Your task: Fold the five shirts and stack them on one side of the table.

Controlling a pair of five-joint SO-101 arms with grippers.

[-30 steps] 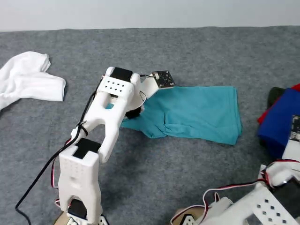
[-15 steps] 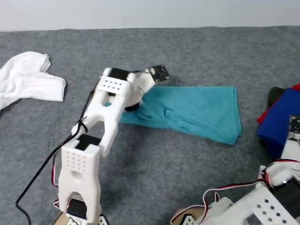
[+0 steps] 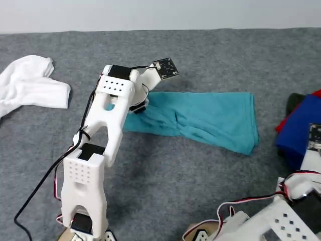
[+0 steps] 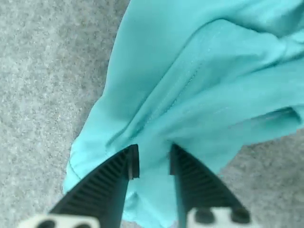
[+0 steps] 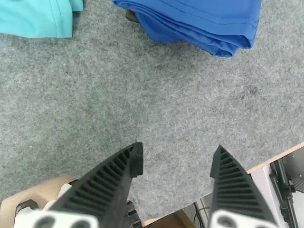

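Since 1 second ago, the left arm has been moved a little farther out over the bench, and the near edge of the teal shirt (image 3: 210, 120) has been pulled along with it. The bunched fold in the middle of the cloth has been stretched flatter.

As for progress, the teal shirt is laid out as a long band in the middle of the bench (image 3: 200, 60) and is judged to be partway through folding. A white shirt (image 3: 30, 85) is left crumpled at the far left edge and appears untouched. At the right edge a blue shirt (image 3: 301, 128) is seen folded on top of a red shirt (image 3: 316, 94), with a dark garment (image 3: 295, 103) beside them. This is taken to be the stack, though its count cannot be confirmed. At least 2 shirts are therefore judged still to be finished and stacked.

The left hand (image 4: 152, 161) is slightly open and opening, and teal cloth is seen beneath it near the shirt's edge. The right hand (image 5: 175, 166) is spread wide above bare bench near the blue shirt, and nothing is held or touched by it.
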